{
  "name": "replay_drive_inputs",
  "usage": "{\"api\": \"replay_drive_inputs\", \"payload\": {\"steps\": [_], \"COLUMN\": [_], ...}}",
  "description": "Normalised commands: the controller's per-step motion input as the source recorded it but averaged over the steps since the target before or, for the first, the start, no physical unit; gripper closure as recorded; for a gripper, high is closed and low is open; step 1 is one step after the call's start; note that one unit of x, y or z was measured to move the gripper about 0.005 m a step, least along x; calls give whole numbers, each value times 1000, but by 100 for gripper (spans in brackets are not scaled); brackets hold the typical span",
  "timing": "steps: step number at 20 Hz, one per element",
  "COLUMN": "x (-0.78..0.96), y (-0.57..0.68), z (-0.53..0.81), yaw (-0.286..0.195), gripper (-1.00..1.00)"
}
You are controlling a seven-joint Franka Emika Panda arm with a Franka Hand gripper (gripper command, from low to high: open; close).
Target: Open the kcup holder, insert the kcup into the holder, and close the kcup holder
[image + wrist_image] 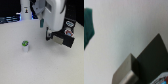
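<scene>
The kcup (25, 46), a tiny white cup with a green top, stands upright on the white table (30, 65) at the exterior view's left. The kcup holder (65, 35), a black boxy unit, sits at the exterior view's right. My gripper (48, 34) hangs just beside the holder's left side, well away from the kcup. The fingers are dark and blurred, so I cannot tell if they are open or shut. In the wrist view a black corner of the holder (151, 59) shows with a pale grey face (126, 70) beside it. The kcup is out of the wrist view.
My arm's white base and dark clutter stand along the back of the table. A dark teal shape (88, 26) sits at the edge of the wrist view. White table surface lies between the kcup and the holder.
</scene>
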Motion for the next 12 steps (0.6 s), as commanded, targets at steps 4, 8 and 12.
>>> {"api": "replay_drive_inputs", "payload": {"steps": [4, 8, 12], "x": [-338, -360, -388], "y": [-473, -474, -473], "z": [-60, -140, -236], "yaw": [-224, -219, -225], "gripper": [-100, -100, -100]}}
